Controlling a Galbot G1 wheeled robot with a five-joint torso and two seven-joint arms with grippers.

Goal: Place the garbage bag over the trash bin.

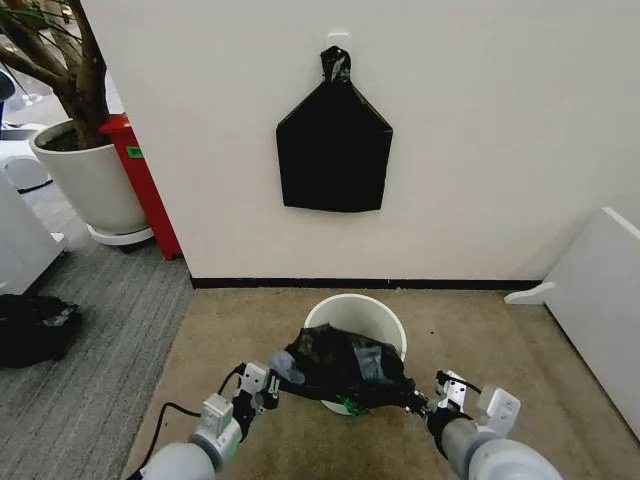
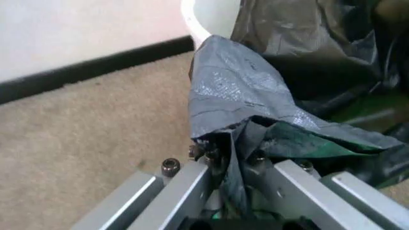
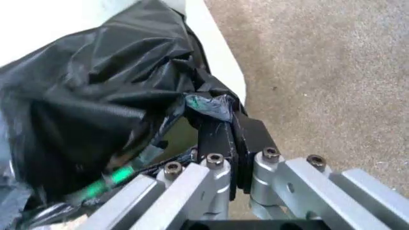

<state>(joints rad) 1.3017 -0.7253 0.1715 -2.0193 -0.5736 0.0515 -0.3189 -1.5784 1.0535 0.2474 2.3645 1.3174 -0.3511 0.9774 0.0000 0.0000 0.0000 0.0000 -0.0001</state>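
The garbage bag (image 1: 345, 362), thin, glossy and black, is stretched between my two grippers over the near rim of the trash bin (image 1: 365, 312), a small round white bucket on the carpet. My left gripper (image 1: 275, 375) is shut on the bag's left edge; its wrist view has the crinkled plastic (image 2: 243, 100) pinched between the fingers. At the bag's right edge my right gripper (image 1: 418, 400) is shut on it too, the black film (image 3: 96, 110) bunching ahead of its pads (image 3: 221, 134). The bin's far rim and white inside stay uncovered.
A flat black bag bundle (image 1: 334, 150) hangs on the wall behind the bin. A large white plant pot (image 1: 90, 185) with a tree and a red post (image 1: 145, 180) stand at the left. A white board (image 1: 595, 300) leans at the right. Beige carpet surrounds the bin.
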